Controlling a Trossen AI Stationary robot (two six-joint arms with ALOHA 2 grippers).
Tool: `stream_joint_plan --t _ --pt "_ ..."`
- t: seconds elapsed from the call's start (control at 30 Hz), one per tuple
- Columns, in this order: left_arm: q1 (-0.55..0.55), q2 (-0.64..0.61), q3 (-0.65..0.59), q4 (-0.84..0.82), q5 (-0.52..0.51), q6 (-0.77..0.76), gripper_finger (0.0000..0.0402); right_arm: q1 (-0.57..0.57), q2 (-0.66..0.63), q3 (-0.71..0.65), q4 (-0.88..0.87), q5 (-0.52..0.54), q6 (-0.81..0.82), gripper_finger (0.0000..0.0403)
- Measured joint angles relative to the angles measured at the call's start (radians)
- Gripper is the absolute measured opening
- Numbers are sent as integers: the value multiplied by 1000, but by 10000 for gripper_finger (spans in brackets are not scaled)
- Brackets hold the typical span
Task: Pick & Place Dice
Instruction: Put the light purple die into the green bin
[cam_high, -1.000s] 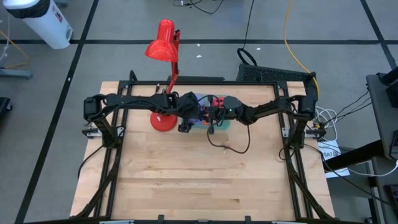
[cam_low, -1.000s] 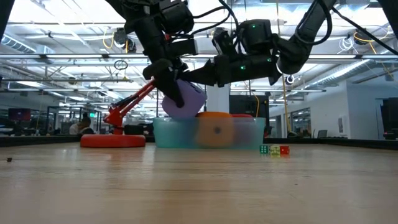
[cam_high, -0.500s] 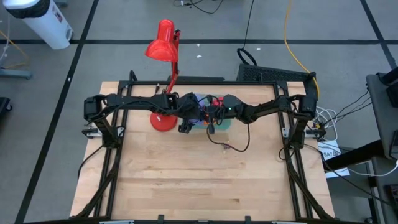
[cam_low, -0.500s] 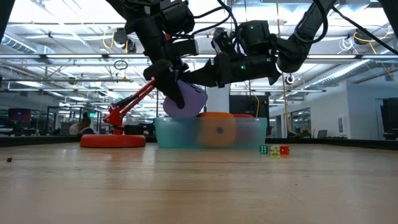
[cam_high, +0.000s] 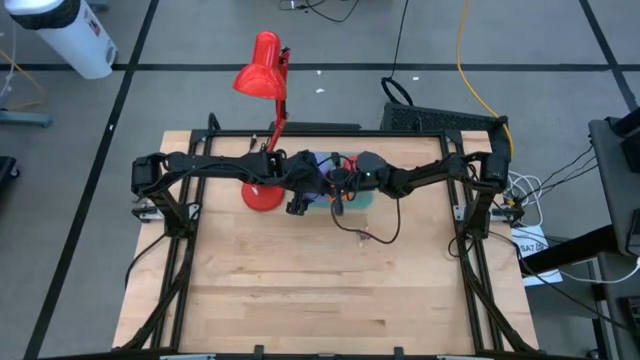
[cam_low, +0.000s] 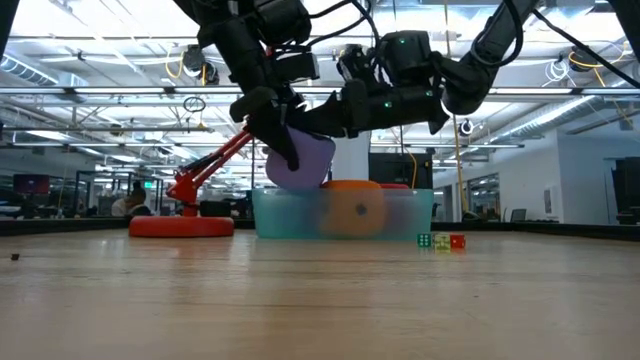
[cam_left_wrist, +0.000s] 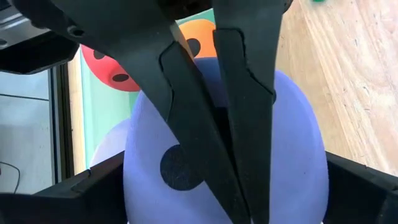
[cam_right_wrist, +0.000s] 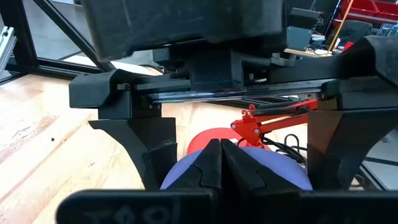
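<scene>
A lavender die (cam_low: 300, 162) with dark pips sits between the wide-spread fingers of my left gripper (cam_low: 290, 150), just above the left end of a translucent teal bin (cam_low: 415, 215). My right gripper (cam_low: 305, 122) is shut, its tips at the same die. In the bin lie an orange die (cam_low: 350, 210), a red die (cam_left_wrist: 106, 62) and another lavender one (cam_left_wrist: 109, 146). In the high view both grippers meet over the bin (cam_high: 360, 200). My left gripper pinches the lavender die by two opposite sides (cam_left_wrist: 134, 186) between its fingers, slanting down from the table's left. The die hangs about level with the bin's rim; whether it touches the rim I cannot tell. My right gripper lays its shut fingers (cam_left_wrist: 242, 124) across the die's pipped face (cam_left_wrist: 186, 168), coming nearly level from the table's right. The tips reach between my left gripper's fingers (cam_right_wrist: 149, 149).
A red desk lamp (cam_high: 262, 80) stands with its round base (cam_high: 262, 197) on the table just left of the bin. Three tiny dice (cam_low: 441, 241) lie on the wood in front of the bin's right end. A thin dark cable (cam_high: 365, 235) loops nearer the front.
My right gripper has tipped slightly at the lavender die while staying shut. My left gripper has kept its hold on the die over the bin.
</scene>
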Motion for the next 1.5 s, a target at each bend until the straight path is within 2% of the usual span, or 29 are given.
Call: stream_joint_plan --t 0.5,1.23,1.37,1.5 --pt "-2 -48 0 -5 -11 -8 399 -3 0 -1 -42 3 7 0" --pt "0 -51 0 2 -52 -17 399 -5 1 -2 -45 -14 30 0" --pt "19 -51 0 23 -24 -46 400 -6 0 -2 -47 -11 43 0" --pt "54 -51 0 23 79 -90 400 -6 1 -2 -53 -11 46 0"
